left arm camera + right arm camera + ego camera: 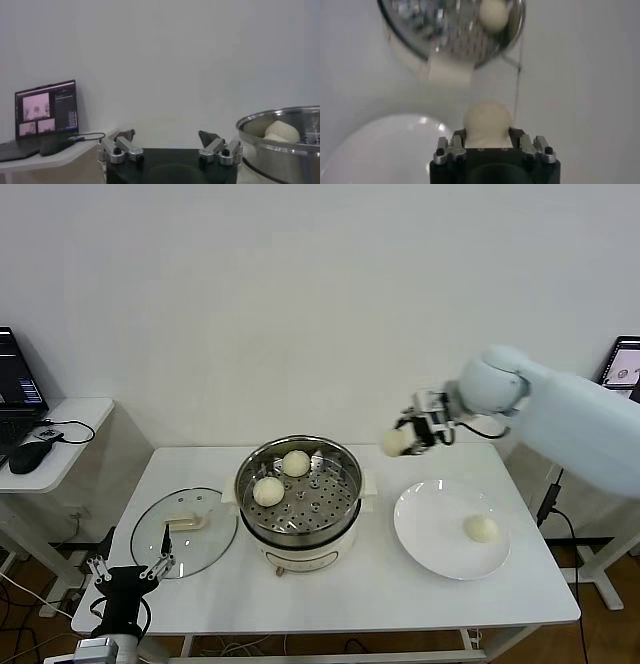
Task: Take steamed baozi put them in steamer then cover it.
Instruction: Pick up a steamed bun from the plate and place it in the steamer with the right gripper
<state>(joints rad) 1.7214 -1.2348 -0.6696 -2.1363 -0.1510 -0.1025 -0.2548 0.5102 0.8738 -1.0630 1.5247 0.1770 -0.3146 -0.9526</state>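
Left gripper [128,569] parked in air, left of steamer [300,489], just off table edge, fingers spread wide, holding nothing. Cover [183,531] flat on table just left of steamer, handle up, nearest to left arm. Steamer open, two baozi [268,491] on perforated tray, left and rear side; right half of tray free. Right gripper [410,434] in air up and right of steamer, above gap to plate [430,534], pinching one held baozi [487,120] between closed-in jaws. Steamer lies left and below held baozi, so likely move is left then down onto free tray side. Last baozi [482,529] on plate, right of steamer. Roughly halfway, cover not yet on
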